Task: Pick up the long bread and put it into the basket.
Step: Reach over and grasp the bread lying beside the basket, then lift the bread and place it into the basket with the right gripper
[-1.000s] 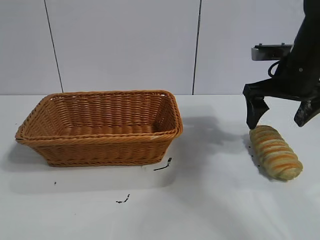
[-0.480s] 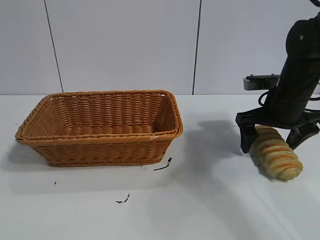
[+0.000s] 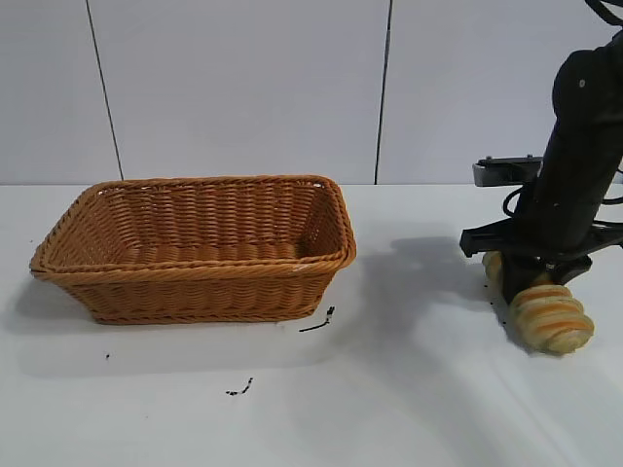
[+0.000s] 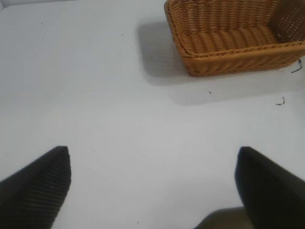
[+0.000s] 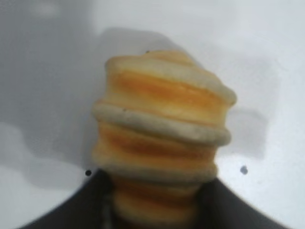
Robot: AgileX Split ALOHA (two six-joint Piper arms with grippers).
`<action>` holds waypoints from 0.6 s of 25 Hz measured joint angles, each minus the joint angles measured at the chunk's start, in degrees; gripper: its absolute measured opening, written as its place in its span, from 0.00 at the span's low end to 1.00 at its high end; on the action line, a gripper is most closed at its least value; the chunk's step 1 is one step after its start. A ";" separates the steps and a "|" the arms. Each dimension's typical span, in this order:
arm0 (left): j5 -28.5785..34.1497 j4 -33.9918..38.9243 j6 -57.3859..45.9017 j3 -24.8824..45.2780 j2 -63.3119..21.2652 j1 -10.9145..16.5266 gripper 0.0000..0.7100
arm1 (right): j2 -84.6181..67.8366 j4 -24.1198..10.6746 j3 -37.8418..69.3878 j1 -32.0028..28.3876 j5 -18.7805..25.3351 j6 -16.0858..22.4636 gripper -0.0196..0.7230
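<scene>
The long bread [image 3: 552, 319], ribbed pale tan with orange-brown stripes, lies on the white table at the right. My right gripper [image 3: 531, 277] is down over it and shut on its middle. In the right wrist view the bread [image 5: 162, 124] is pinched narrower between the right gripper's [image 5: 157, 205] dark fingers [image 5: 81, 212]. The orange-brown wicker basket [image 3: 195, 263] stands left of centre, well apart from the bread. It also shows in the left wrist view [image 4: 228, 43], far from my left gripper [image 4: 152, 167], which is open and empty over bare table.
Small black marks lie on the table in front of the basket's right corner [image 3: 318, 321] and nearer the front [image 3: 239, 389]. A white panelled wall stands behind the table.
The right gripper came down from above the bread, straddled it, and has closed on its middle. The bread's near end now sticks out below the fingers.
</scene>
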 joint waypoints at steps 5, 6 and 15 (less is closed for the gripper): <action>0.00 0.00 0.00 0.00 0.00 0.00 0.98 | -1.26 -0.23 -9.53 2.12 7.77 -2.22 0.25; 0.00 0.00 0.00 0.00 0.00 0.00 0.98 | -1.19 -0.28 -11.12 3.08 8.62 -2.64 0.25; 0.00 0.00 0.00 0.00 0.00 0.00 0.98 | 5.00 -1.32 -31.87 12.29 16.20 -9.91 0.22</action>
